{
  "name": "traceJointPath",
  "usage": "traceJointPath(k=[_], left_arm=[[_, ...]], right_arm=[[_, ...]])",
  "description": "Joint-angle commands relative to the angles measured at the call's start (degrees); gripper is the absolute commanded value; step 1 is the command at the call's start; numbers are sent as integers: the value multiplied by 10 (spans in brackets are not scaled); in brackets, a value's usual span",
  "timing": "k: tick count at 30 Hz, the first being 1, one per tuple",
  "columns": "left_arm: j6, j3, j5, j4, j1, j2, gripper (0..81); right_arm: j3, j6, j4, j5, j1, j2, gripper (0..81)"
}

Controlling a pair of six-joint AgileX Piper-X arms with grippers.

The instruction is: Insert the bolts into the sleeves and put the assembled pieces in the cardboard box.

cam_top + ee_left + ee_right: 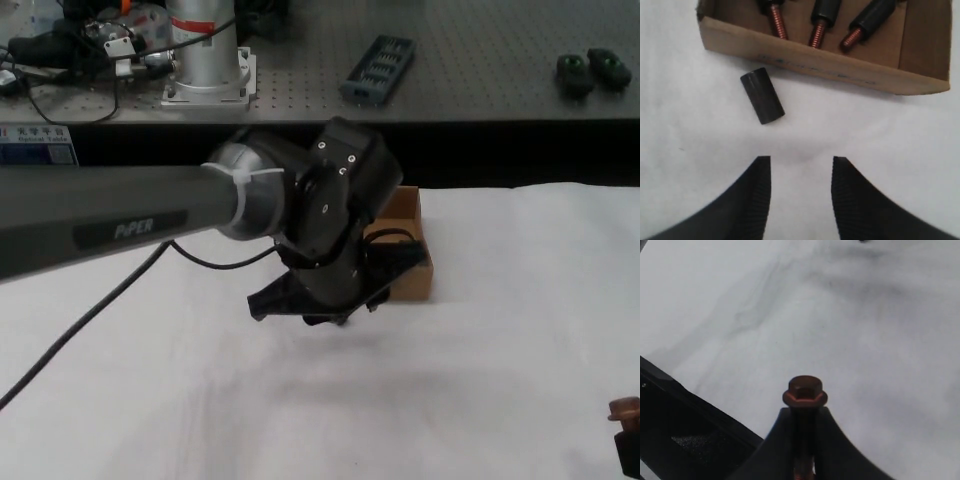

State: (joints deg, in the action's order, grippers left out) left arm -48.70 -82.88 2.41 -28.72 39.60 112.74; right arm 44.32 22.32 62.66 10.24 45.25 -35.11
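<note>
A black sleeve (762, 96) lies on the white cloth just outside the cardboard box (820, 62), apart from its wall. Inside the box lie three assembled pieces (816, 22), black sleeves with copper bolt threads sticking out. My left gripper (801, 172) hangs open over the cloth a short way from the loose sleeve. In the high view the left arm (320, 215) covers most of the box (405, 210). My right gripper (804, 440) is shut on a copper bolt (804, 392), hex head up, and it shows at the near right corner (625, 420).
White cloth covers the bench. Behind it a perforated metal table carries a blue rack (378, 68), a metal post on a base (205, 50), cables and two dark parts (593, 72). A black cable (90, 310) trails across the cloth on the left.
</note>
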Motion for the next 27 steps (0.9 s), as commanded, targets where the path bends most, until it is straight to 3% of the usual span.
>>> traceJointPath(k=[1,10,27], left_arm=[[-9,-21,2,-28,-13,11,293],[-10,-21,2,-29,-47,10,293],[-23,-24,-19,-3,-47,38,293]], right_arm=[[8,-4,0,12,-1,4,16],[8,-18,0,37,-1,4,16],[8,-49,-4,37,-1,4,16]])
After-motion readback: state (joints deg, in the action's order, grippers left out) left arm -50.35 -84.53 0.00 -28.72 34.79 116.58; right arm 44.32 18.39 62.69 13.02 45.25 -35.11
